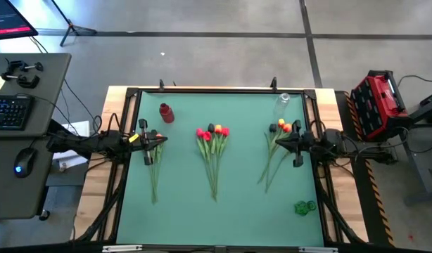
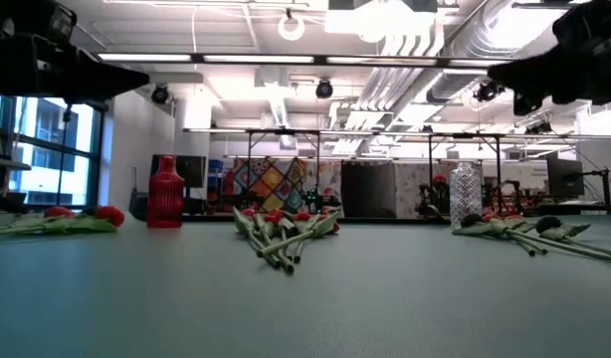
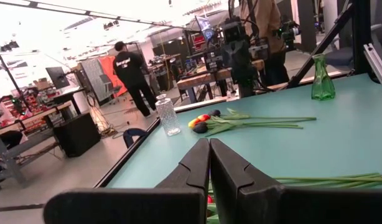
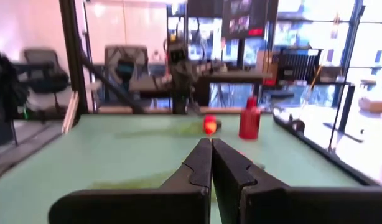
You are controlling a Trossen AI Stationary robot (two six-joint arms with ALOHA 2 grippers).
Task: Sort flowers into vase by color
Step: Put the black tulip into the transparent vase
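Observation:
Three bunches of tulips lie flat on the green mat [image 1: 181,211]. The left bunch [image 1: 153,169] has red heads. The middle bunch [image 1: 213,144] has red, orange and dark heads. The right bunch [image 1: 276,151] has orange and dark heads. A red vase [image 1: 166,112], a clear vase [image 1: 283,100] and a green vase [image 1: 305,206] stand on the mat. My left gripper [image 1: 162,138] is shut and empty above the left bunch's heads. My right gripper [image 1: 278,143] is shut and empty above the right bunch. The low view shows both arms high above the table.
A black frame [image 1: 216,90] runs round the mat's edges. A desk with a keyboard [image 1: 8,111] stands off the table's left, and a red case [image 1: 376,102] off its right. People [image 3: 130,74] stand in the room beyond. Bare mat lies between the bunches.

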